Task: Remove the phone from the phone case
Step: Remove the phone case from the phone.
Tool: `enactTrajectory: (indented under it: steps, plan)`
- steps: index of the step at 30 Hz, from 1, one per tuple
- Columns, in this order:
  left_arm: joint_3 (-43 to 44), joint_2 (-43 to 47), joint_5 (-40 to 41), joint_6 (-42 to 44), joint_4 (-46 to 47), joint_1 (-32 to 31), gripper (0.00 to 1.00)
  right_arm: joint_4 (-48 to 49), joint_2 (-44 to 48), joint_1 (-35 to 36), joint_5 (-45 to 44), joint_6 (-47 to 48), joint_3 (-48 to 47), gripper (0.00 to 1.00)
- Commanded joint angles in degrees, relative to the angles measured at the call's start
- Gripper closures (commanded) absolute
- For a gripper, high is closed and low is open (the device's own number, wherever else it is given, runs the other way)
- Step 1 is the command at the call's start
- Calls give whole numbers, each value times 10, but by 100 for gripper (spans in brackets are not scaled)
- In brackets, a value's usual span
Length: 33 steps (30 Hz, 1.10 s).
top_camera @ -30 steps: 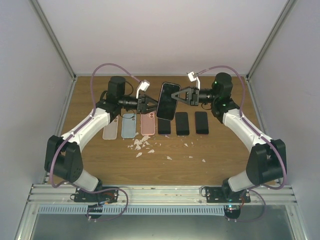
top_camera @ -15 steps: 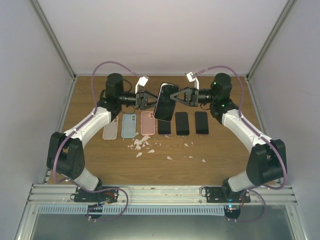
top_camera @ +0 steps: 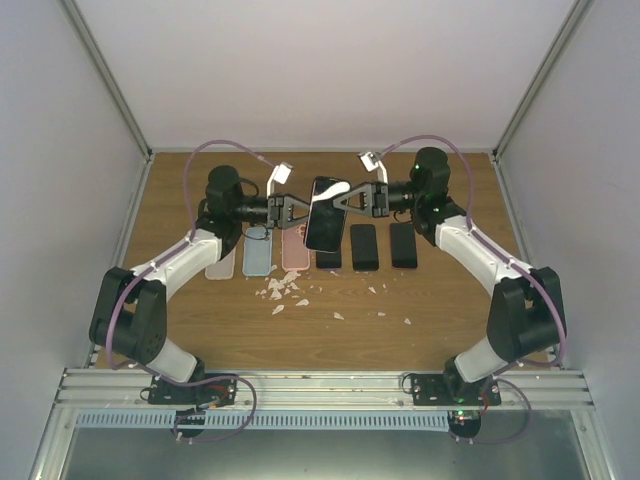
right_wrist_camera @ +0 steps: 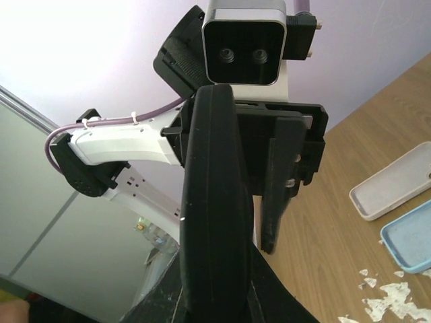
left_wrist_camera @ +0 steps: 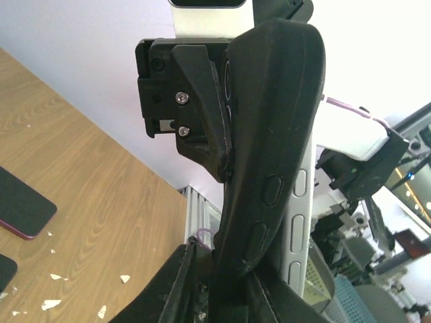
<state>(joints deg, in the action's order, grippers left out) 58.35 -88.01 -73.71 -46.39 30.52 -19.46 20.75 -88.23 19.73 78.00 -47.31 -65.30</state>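
A phone [top_camera: 324, 222] in a black phone case hangs upright in the air over the middle of the table, between my two grippers. My right gripper [top_camera: 345, 198] is shut on its right edge; in the right wrist view the case's black edge [right_wrist_camera: 212, 202] runs up from between that gripper's [right_wrist_camera: 215, 269] fingers. My left gripper [top_camera: 303, 208] reaches the left edge. In the left wrist view the case [left_wrist_camera: 269, 168], side buttons showing, stands between that gripper's [left_wrist_camera: 223, 256] fingers. One finger touches it and a narrow gap shows beside the other.
On the table below lie a pale case [top_camera: 220, 262], a blue case [top_camera: 257, 250] and a pink case [top_camera: 294, 250]. Right of them lie three black phones [top_camera: 364, 247]. White scraps [top_camera: 280, 290] are scattered in front. Walls close in the table on three sides.
Both arms have carried the phone slightly left and nearer. My left gripper has moved in onto the case's left edge and its jaws have narrowed. The right grip is unchanged.
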Motion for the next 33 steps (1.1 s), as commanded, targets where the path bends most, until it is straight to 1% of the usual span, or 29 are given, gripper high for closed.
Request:
enactTrajectory:
  steps: [1,4,8,9,11,13,15,16,19,20,21,24,28,31,33]
  plan:
    - [-21,22,107,-78,122,-30,88,-43,-24,69,111,2,-5,100]
    - [-27,26,106,-82,120,-30,100,-44,-29,57,98,-5,-6,100]
    - [-26,29,117,-81,86,-28,100,-51,-33,36,78,-8,-7,96]
    - [-26,29,120,-81,77,-27,100,-54,-33,30,74,-8,-9,94]
    - [-28,28,128,-86,62,-23,100,-62,-35,16,65,-6,-16,84]
    - [-29,27,138,-94,48,-20,100,-83,-34,-1,57,9,-26,75]
    - [-31,24,146,-101,33,-16,100,-103,-32,-15,48,26,-35,69]
    - [-31,23,149,-104,29,-13,100,-115,-30,-22,43,41,-39,63]
    - [-35,19,156,-119,27,-8,100,-164,-25,-42,24,85,-52,53]
    - [-35,17,161,-122,24,-7,100,-182,-23,-48,15,102,-56,48]
    - [-35,16,165,-126,20,-5,100,-198,-20,-54,1,118,-59,43]
    - [-34,11,178,-138,2,-1,100,-265,-13,-71,-40,183,-73,31]
    - [-28,6,208,-155,-41,5,100,-378,0,-72,-130,311,-113,24]
    - [-27,2,230,-180,-74,9,100,-433,12,-58,-204,397,-131,23]
    - [-26,-2,241,-200,-95,13,100,-461,22,-34,-263,456,-134,23]
